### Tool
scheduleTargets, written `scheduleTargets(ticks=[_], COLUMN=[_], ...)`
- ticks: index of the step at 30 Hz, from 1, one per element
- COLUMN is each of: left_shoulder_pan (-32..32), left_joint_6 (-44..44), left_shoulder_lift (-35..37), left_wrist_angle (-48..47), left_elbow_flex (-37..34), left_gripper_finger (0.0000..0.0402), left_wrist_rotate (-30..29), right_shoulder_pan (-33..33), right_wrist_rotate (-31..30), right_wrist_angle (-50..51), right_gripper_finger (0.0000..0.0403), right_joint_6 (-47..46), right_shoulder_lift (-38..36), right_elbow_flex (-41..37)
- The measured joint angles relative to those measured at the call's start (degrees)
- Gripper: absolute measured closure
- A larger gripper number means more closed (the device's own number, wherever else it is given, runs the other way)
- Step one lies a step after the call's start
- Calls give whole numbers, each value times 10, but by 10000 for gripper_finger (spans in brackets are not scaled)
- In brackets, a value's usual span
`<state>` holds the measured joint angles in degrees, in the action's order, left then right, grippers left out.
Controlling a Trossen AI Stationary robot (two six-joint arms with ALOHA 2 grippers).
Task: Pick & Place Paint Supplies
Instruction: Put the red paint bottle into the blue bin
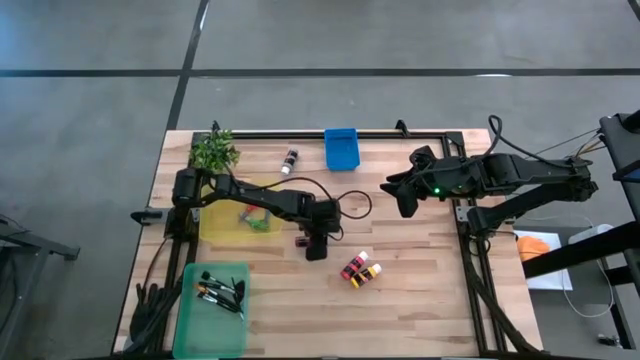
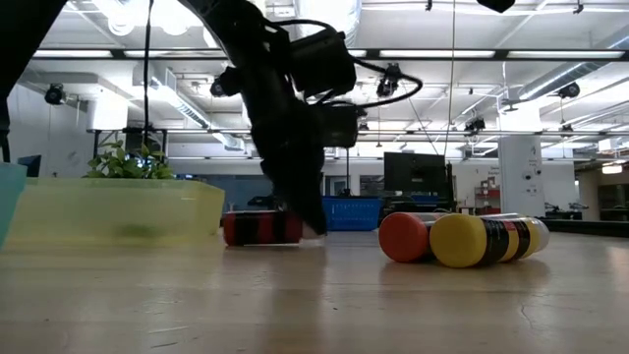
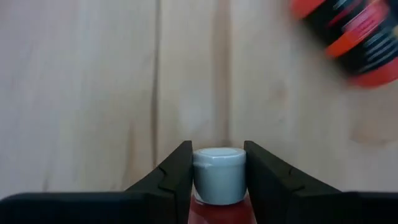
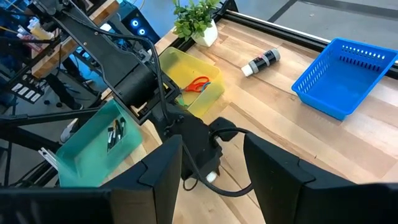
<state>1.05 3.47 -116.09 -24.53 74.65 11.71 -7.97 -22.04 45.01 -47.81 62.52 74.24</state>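
A red paint bottle with a white cap lies on its side on the table, mid-table, also seen in the low view. My left gripper stands over its cap end, shut on it. Two more bottles lie side by side to the right and nearer; in the low view their round ends show orange-red and yellow. A black bottle lies near the far edge. My right gripper hovers open above the table's right half, touching nothing. My left gripper pinches the red bottle's white cap between its two fingers, one on each side. The fingers come from above, slanting down. The bottle lies level with its body on the table.
A yellow bin holding scissors sits left of the bottle. A green bin with brushes stands at the near left. A blue bin is at the far edge, and a potted plant at the far left. A black cable loops by the left gripper.
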Motion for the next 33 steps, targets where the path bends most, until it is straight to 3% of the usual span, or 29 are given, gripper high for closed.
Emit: scheduleTargets(ticks=[5, 9, 15, 24, 27, 33], left_shoulder_pan=[-1, -1, 1, 37, 41, 41], left_joint_6=[0, -18, -26, 100, 100, 72], left_shoulder_lift=[17, 38, 35, -14, -34, -57], left_wrist_angle=[78, 192, 442, 865, 914, 917], left_elbow_flex=[0, 0, -8, -132, -153, -168], left_gripper_finger=[280, 280, 280, 280, 280, 280], left_wrist_rotate=[19, 24, 35, 28, 27, 7], right_shoulder_pan=[0, 0, 0, 0, 0, 0], right_wrist_rotate=[0, 0, 5, 36, 49, 55], right_wrist_angle=[0, 0, 1, 2, 1, 0], right_gripper_finger=[232, 232, 232, 232, 232, 232], right_joint_6=[-2, -9, -17, -17, -13, -9], right_shoulder_lift=[0, -3, -3, -3, -3, -3], right_elbow_flex=[0, 0, 0, 0, 0, 0])
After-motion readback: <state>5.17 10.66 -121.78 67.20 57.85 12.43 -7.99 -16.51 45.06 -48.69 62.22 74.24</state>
